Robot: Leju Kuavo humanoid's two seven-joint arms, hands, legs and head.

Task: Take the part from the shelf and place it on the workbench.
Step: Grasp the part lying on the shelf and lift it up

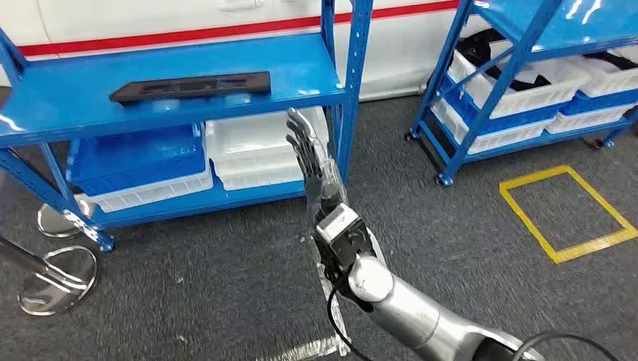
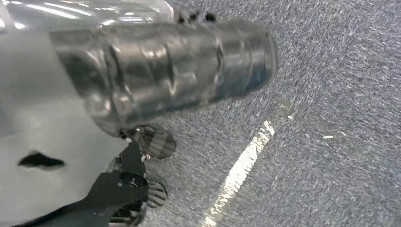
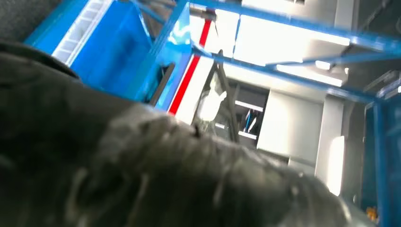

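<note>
part [image 1: 189, 86] on shelf [image 1: 60, 101], right hand [image 1: 310, 154] below, empty

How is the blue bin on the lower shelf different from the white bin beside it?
The blue bin is blue and sits stacked on a white tray; the white bin is pale and translucent. The blue bin lies clear of the right hand, while the hand partly covers the white bin. Both sit on the lower shelf.

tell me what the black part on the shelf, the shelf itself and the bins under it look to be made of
Black part: likely moulded plastic, matte black, flat with recessed slots; could be coated metal. Shelf: painted steel by its look, glossy blue deck with light glare and perforated uprights. Bins: plastic, translucent white with ribbed rims; the blue bin beside them looks like opaque plastic.
</note>
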